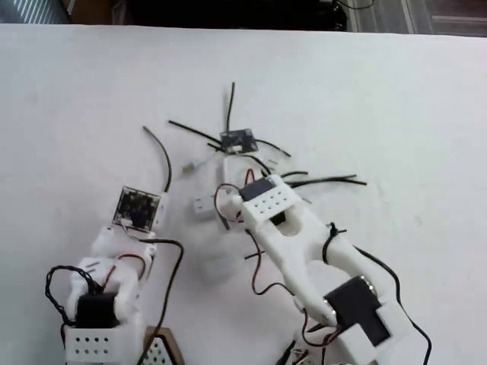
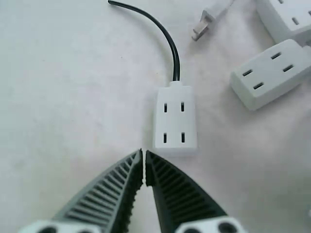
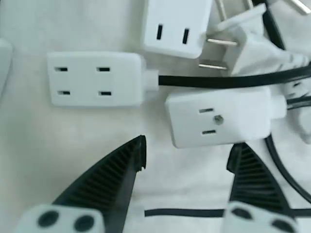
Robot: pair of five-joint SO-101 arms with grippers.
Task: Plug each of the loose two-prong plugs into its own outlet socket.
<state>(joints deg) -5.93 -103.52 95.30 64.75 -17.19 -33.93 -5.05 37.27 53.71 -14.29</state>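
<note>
Jaws gaping on my right gripper [image 3: 189, 148], hovering by outlet socket [image 3: 218, 116]; left gripper [image 2: 144, 160] pressing together, empty. Seemingly loose plug [image 3: 240, 39]: gripping body squarely, aligning prongs.

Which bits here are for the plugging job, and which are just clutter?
Job: plug; four-slot socket; two-slot socket; grounded socket; corded socket ahead of left gripper.
Clutter: dark square thing among the cords, can't identify; brown piece at the near edge, maybe a mount.
</note>
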